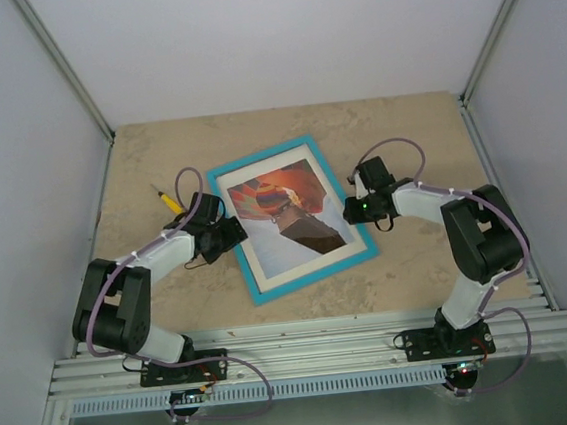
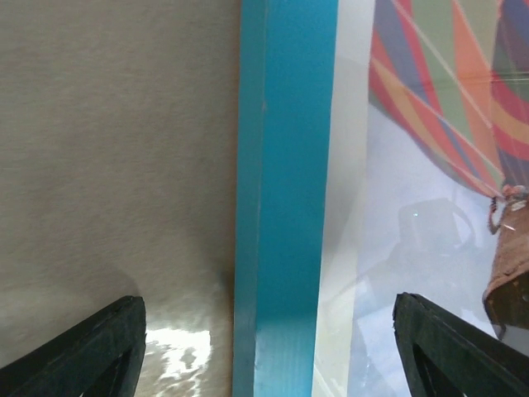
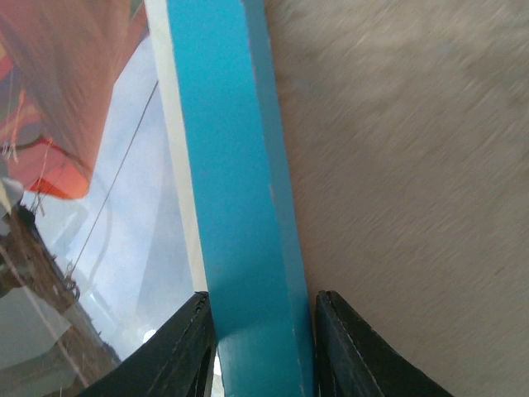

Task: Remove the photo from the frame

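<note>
Beige, stone-patterned worktop carries everything here. At its far left lies a small yellow-handled screwdriver. Next comes the left tool at the frame's left rail. Its wrist view shows it released, with the two dark fingers spread wide, one over bare worktop and one over the glazed face, the rail between them untouched. The frame lies flat and face up in the middle of the worktop, skewed to its edges. The photo of the balloon is inside it, behind a pale border and a reflective front. At the right rail, the right tool is clenched on the frame, a finger pressed against each side of the turquoise strip. The step in hand looks like taking hold of the frame from both sides, and nothing of the removal itself is done. The next move probably calls for the left tool to close on its rail. Then both could raise and turn the frame together, evenly, so the back becomes reachable.
</note>
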Controlling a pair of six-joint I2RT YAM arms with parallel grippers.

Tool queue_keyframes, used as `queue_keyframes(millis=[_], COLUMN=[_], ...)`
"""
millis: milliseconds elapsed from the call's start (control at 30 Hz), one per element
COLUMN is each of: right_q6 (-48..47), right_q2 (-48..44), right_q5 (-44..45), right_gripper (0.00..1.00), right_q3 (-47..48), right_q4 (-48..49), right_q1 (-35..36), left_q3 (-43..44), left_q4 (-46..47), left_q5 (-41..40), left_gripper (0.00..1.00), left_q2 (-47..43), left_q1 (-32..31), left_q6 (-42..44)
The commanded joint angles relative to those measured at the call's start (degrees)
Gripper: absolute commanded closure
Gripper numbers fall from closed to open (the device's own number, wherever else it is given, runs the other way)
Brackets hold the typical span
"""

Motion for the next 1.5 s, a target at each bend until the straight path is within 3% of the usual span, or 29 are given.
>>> queue_keyframes(millis=[0, 367, 667, 1033, 1200, 1467], right_q6=[5.9, 13.6, 10.3, 8.4, 8.4, 9.0], right_q2=[-4.2, -8.1, -8.6, -1.1, 1.9, 3.4], right_q5=[0.8, 5.2, 14.6, 16.9, 17.3, 17.4], right_gripper=[0.65, 0.61, 0.56, 0.53, 0.57, 0.74], right_q3=[-2.6, -4.7, -0.6, 5.7, 7.0, 6.4], right_q4=[-0.9, -3.5, -6.1, -4.4, -3.9, -3.3], right_q1=[3.8, 14.5, 14.8, 14.8, 14.8, 15.0], left_q3=[1.1, 1.3, 3.8, 7.7, 8.4, 8.7], left_q4=[-7.8, -11.2, -13.6, -14.8, -14.8, -15.2], left_q5=[-6.5, -8.0, -8.0, -10.4, -10.3, -11.3], left_gripper=[0.16, 0.15, 0.19, 0.28, 0.33, 0.55], left_q2=[-1.3, -3.2, -2.8, 1.9, 3.8, 4.2], left_q1=[-0.1, 0.9, 4.1, 4.4, 4.4, 4.4], left_q6=[3.6, 5.3, 8.4, 12.4, 13.2, 13.4])
